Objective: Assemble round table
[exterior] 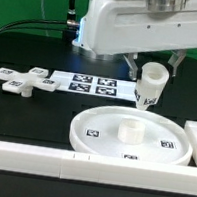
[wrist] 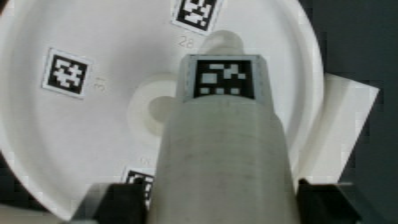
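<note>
In the exterior view, the small cross-shaped piece (exterior: 18, 79) is laid at the left on the dark worktop (exterior: 24, 112). Right of centre, the stubby cylinder post (exterior: 147, 95) is clamped upright between the tool's (exterior: 151, 77) fingers, over the large round rimmed disc (exterior: 109, 120) at lower centre.

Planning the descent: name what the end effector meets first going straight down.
The post in the end effector would land on the round disc, probably near its raised centre; depth is unclear.

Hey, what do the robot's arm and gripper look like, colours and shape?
The arm ends in a boxy white housing with rounded edges. The gripper has two fingers, dark at the tips in the wrist view. No lettering shows on the arm or gripper.
</note>
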Controlling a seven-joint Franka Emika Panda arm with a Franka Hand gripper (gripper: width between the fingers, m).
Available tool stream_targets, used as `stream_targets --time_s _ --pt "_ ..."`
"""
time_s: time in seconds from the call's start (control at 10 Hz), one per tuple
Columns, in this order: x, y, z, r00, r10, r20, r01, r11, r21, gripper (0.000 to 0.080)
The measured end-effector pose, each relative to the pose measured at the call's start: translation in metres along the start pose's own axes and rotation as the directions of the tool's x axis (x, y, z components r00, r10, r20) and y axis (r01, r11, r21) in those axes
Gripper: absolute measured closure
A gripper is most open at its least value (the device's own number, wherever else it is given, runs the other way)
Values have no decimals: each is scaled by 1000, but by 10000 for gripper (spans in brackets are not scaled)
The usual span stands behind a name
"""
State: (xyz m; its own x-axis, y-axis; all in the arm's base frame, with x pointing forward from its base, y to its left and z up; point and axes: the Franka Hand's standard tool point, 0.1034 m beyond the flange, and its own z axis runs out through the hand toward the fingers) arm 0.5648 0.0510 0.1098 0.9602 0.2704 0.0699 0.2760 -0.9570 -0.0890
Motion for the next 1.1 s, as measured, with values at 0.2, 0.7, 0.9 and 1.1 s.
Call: stream_targets --time_s 0.2,0.7,0.9,1.1 --pt "3 8 3 994 -6 -112 2 999 -37 390" --pt "7 25 -19 945 -162 -284 118 979 -166 390" --pt "6 25 -18 946 -162 -282 119 979 -165 390" --pt "6 25 -17 946 -162 -281 119 979 -164 390"
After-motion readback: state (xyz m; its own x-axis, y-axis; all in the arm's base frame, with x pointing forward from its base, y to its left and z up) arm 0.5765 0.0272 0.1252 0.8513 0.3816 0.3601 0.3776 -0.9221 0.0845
